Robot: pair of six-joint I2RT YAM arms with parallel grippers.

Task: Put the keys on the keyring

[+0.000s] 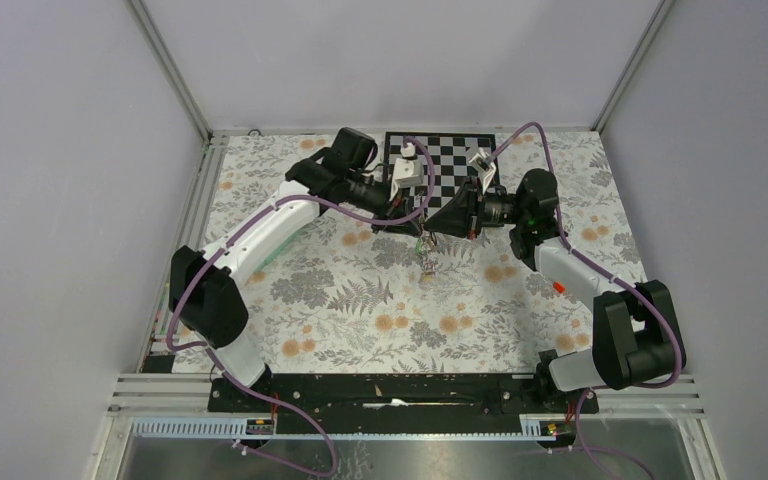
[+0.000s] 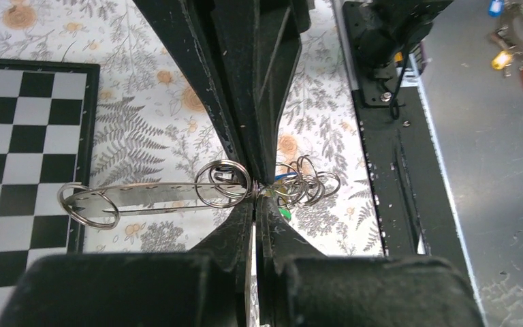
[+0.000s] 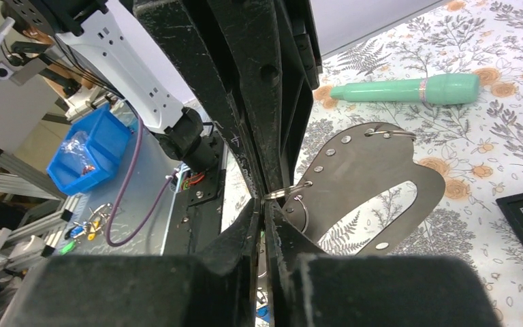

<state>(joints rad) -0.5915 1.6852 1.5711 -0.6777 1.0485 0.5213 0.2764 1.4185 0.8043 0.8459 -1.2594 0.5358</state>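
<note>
Black fingers of the left gripper (image 2: 254, 201) are pressed together with no gap, pinching thin silver wire at their tips. From the left wrist, that wire looks like the edge of the keyring (image 2: 225, 184), a doubled silver loop lying at 9 o'clock from the pinch. The right gripper (image 3: 264, 204) meets it tip to tip from the opposite side. Its fingers are also closed tight on a small silver loop, which seems to be the same one, though the close views do not make that certain. The loop is threaded through one end of a flat dark metal plate (image 3: 381, 174) with a long cut-out and a row of small studs. The plate is held off the table and reaches away at 3 o'clock in the right wrist view. At 3 o'clock from the pinch in the left wrist view is a tangle of further rings (image 2: 310, 184). The keys (image 2: 284, 212) are among them, showing only as a green tip and a sliver of blue. From above, the two arms meet over the middle of a flowered cloth (image 1: 360, 300), and the bunch dangles at 6 o'clock just under their tips. A checkerboard (image 1: 440, 160) lies at 12 o'clock behind them. A mint-green stick (image 3: 408, 88) lies on the cloth, at 1 o'clock in the right wrist view. Off the table, spare keys (image 2: 511, 34) lie on a grey surface and a blue bin (image 3: 85, 153) stands nearby.
</note>
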